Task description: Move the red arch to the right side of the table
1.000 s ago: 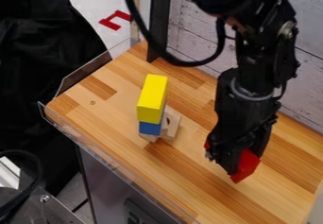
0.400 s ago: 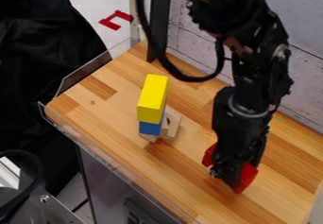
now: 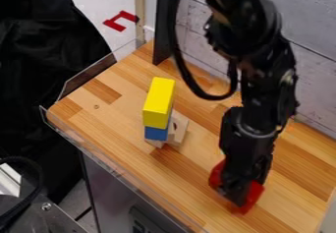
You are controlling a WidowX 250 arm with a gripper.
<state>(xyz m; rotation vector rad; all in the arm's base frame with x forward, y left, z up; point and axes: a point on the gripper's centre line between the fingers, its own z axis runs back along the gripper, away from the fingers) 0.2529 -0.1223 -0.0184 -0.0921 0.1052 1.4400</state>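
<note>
Camera view. Item one: my end effector (image 3: 237, 193), pinching the red arch (image 3: 253, 196). Item two: said arch, held at my tip, ends jutting either side, long axis crosswise to me; tabletop (image 3: 295, 188) below, contact unclear.

Stacked blocks (image 3: 158, 104) stand on the table (image 3: 108, 116), left of the arch (image 3: 255, 195).

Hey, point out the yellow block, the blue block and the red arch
Yellow block (image 3: 159, 95), camera view, on its top face.
Blue block (image 3: 155, 134), camera view, on its near side.
Red arch (image 3: 254, 196), camera view, on its lower-right end.
</note>
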